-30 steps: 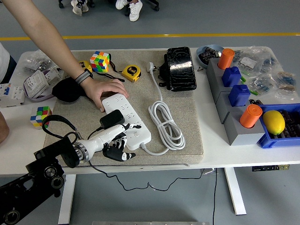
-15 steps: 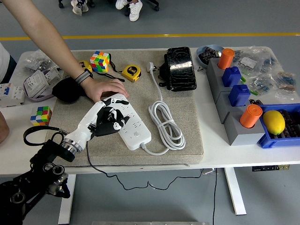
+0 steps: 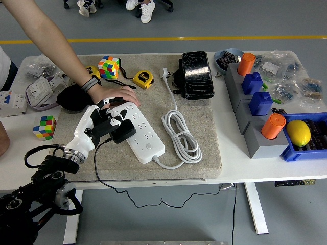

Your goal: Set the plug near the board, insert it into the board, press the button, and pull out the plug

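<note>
Left of centre in the frame, the left hand is over the black plug, which sits at the left end of the white power strip. A person's hand presses the strip's far end onto the tabletop's grey mat; no writing is legible.

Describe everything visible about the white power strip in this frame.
The power strip is a long white plastic bar with rows of sockets and a button near its near end. It lies flat and diagonal on the grey mat. Its white cable is coiled beside it. A person's hand holds its far end, and the robot's left hand is over a black plug at its left edge.
</note>
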Controlling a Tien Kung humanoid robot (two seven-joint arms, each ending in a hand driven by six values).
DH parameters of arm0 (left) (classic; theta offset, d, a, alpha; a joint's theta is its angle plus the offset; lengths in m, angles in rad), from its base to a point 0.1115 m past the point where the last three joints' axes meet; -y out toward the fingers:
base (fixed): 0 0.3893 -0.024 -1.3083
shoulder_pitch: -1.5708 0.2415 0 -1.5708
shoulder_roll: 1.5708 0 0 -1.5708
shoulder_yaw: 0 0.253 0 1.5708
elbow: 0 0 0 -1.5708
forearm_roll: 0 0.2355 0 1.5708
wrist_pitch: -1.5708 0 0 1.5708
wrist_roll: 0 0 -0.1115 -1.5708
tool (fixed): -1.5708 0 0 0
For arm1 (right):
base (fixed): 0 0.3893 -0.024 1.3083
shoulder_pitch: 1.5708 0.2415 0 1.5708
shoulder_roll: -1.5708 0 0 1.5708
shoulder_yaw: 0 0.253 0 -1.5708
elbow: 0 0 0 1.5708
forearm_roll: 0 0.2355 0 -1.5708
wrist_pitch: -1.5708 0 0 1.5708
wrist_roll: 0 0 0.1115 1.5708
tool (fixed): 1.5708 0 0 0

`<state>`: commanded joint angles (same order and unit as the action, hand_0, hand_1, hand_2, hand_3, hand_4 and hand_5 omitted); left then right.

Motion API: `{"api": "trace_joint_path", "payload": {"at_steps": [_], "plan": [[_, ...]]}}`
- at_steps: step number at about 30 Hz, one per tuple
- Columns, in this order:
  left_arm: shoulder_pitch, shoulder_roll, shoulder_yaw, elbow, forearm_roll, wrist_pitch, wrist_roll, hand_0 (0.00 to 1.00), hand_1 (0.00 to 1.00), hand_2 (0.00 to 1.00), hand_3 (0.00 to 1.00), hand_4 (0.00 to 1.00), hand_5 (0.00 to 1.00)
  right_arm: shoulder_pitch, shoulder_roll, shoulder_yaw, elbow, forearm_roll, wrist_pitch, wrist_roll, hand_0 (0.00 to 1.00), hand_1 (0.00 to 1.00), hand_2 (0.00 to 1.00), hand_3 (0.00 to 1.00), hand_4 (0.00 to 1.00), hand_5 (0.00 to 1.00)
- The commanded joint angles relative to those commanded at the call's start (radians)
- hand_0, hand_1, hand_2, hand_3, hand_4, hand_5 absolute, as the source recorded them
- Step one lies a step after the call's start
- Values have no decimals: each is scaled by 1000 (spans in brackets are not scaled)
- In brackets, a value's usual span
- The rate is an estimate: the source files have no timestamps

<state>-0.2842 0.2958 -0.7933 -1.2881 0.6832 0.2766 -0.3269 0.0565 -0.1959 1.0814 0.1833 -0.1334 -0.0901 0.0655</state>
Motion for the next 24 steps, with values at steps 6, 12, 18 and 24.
{"api": "trace_joint_path", "payload": {"at_steps": [6, 12, 18, 24], "plan": [[-2, 3, -2, -4, 8, 0, 10, 76, 77, 174, 627, 652, 47, 1, 0, 1, 0, 0, 0, 0, 496, 589, 544, 511, 857, 366], [-2, 4, -3, -10, 15, -1, 14, 78, 77, 175, 626, 652, 46, 1, 0, 4, 0, -3, 0, 0, 497, 589, 544, 511, 856, 367], [9, 12, -21, -55, 87, -47, 48, 72, 76, 156, 627, 652, 49, 0, 0, 6, 1, -5, 0, 0, 494, 588, 544, 510, 856, 368], [24, 46, -64, -173, 327, -155, 207, 62, 81, 151, 672, 541, 2, 0, 0, 9, 0, -6, 1, 0, 494, 588, 543, 509, 855, 369]]}}
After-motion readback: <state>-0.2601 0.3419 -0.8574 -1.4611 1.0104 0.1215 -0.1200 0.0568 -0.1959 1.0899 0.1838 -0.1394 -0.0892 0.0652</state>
